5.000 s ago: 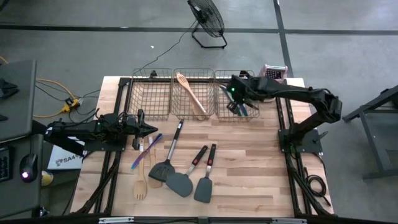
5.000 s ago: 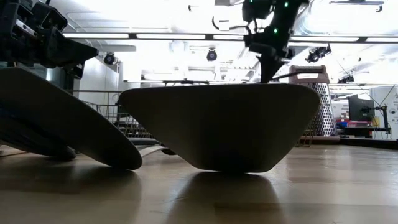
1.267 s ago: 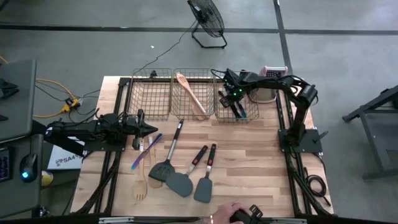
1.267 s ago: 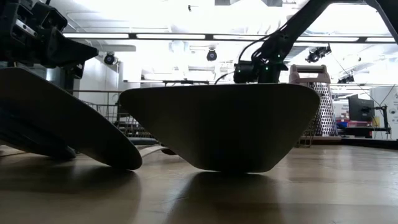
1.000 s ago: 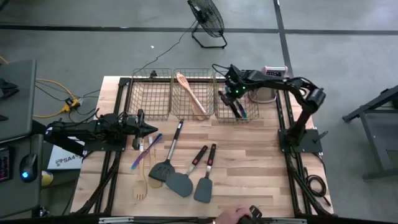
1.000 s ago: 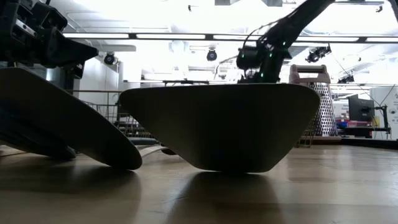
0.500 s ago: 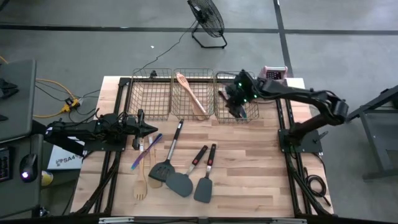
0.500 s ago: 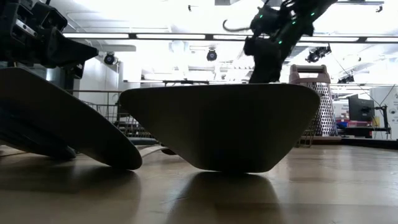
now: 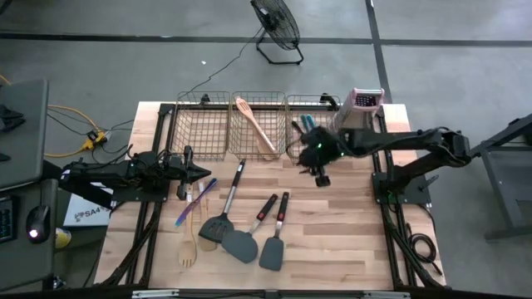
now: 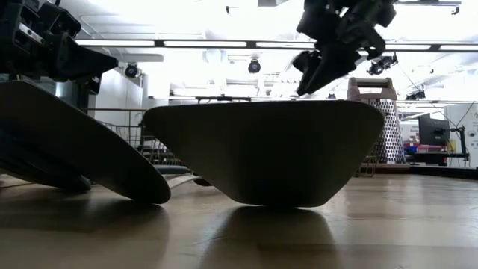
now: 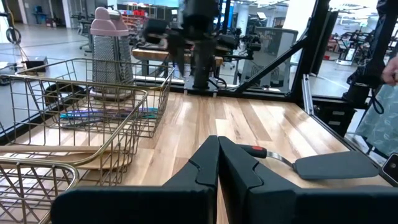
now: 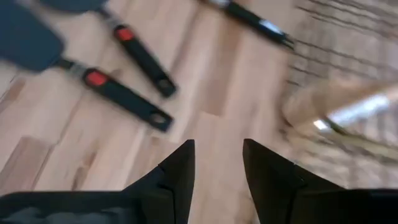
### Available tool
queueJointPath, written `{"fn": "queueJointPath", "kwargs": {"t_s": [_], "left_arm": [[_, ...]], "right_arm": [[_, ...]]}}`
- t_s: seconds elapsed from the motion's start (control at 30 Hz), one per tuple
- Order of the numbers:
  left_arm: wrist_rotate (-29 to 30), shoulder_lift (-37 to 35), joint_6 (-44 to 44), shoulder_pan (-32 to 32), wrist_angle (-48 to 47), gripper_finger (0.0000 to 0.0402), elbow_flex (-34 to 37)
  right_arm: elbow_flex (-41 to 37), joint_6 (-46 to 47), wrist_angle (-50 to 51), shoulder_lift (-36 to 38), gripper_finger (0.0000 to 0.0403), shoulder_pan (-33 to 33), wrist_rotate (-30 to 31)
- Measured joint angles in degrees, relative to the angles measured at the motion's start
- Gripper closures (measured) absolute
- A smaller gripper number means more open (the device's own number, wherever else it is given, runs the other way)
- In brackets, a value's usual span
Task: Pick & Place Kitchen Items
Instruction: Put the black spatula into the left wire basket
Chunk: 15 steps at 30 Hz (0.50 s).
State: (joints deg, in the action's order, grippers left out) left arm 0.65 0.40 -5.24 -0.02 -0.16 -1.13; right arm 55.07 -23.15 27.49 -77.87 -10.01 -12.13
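Pale wood of the table lies bare under the right gripper, which hovers with fingers parted and empty just near of the right basket, while the spatulas lie well to its left and nearer. The left gripper waits at the left edge, fingers pressed together on nothing. A hurried descent could knock the red-marked handles askew, since they lie close together.

A pale wooden table carries three wire baskets along its far edge, a box grater at far right, and spatulas, wooden utensils and slim coloured pieces lying near left-centre.
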Motion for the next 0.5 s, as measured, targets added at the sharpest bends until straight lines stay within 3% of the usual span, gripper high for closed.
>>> {"fn": "queueJointPath", "kwargs": {"t_s": [0.23, 0.5], "left_arm": [[0.0, 0.0, 0.0, 0.0, 0.0, 0.0398, 0.0], [0.0, 0.0, 0.0, 0.0, 0.0, 0.0398, 0.0]], "right_arm": [[0.0, -5.2, -6.2, -5.8, 0.0236, 7.3, -1.7], [0.0, -12.0, -14.8, -14.5, 0.0171, 14.3, 3.1]]}}
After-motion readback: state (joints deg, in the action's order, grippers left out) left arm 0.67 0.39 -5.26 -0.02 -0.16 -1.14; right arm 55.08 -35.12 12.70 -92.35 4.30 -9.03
